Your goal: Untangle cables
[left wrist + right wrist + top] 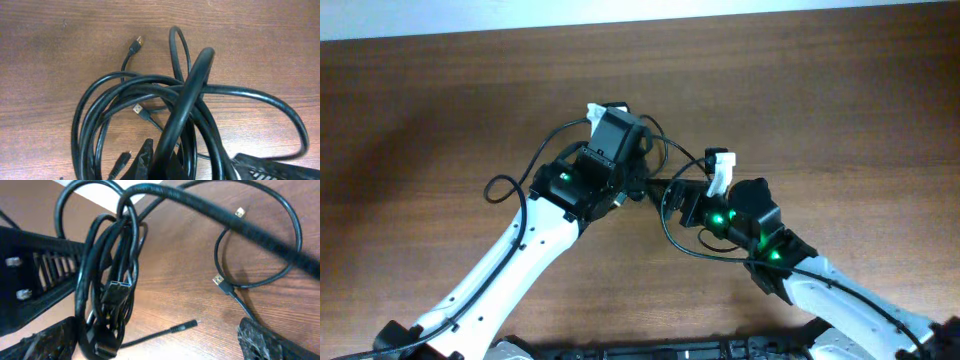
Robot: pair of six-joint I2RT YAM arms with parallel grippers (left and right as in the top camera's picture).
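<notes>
- While black cables [192, 85] bunch around the left gripper [192, 165], its fingers clamp one of them.
- Right gripper [157, 337] sits just beside the left gripper, jaws apart, cables hanging between.

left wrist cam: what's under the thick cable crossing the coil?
Thinner coil loops run beneath the thick cable. A gold-tipped plug lies just left of it on the table. How the loops cross directly under the thick cable is covered.
</notes>
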